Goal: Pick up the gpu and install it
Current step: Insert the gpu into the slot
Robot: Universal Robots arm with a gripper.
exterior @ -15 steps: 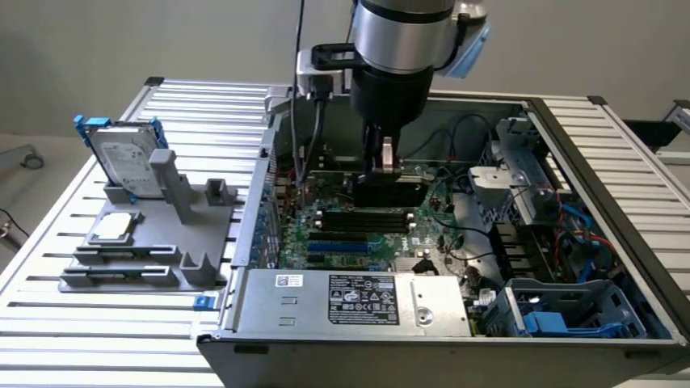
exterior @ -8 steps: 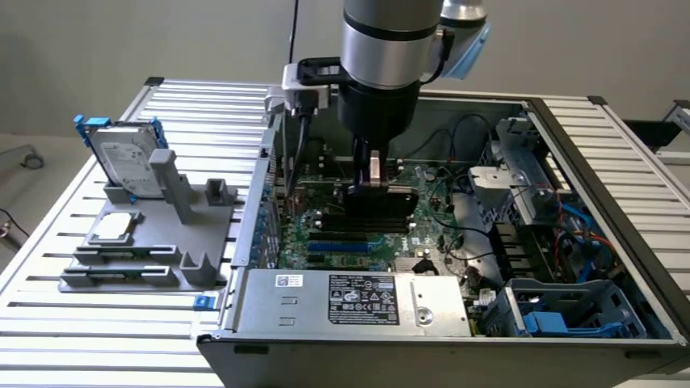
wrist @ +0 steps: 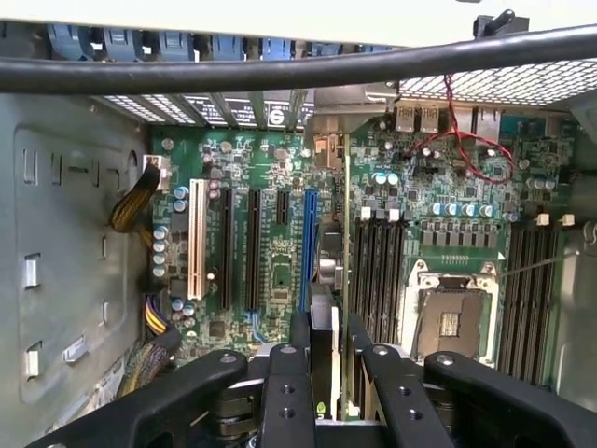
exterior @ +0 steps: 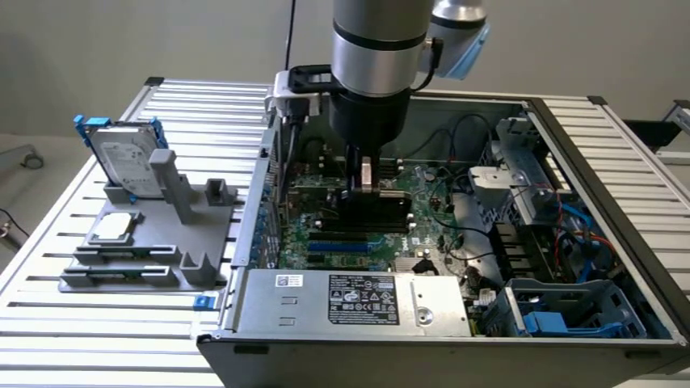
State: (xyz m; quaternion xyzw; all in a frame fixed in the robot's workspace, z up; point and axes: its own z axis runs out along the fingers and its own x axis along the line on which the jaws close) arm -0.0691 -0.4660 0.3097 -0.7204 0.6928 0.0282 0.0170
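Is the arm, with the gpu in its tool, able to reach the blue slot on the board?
Likely yes: the tool holds the gpu inside the open case, and nothing lies across the blue slot.

Black-and-white label (exterior: 363, 298) on the power supply (exterior: 296, 311), print too small to read.

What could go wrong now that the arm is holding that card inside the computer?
The gpu, pinched in the fingers, hangs near the blue slot; if it sits slightly off line, pushing down might bend it or scrape the motherboard. Memory slots beside it leave little room.
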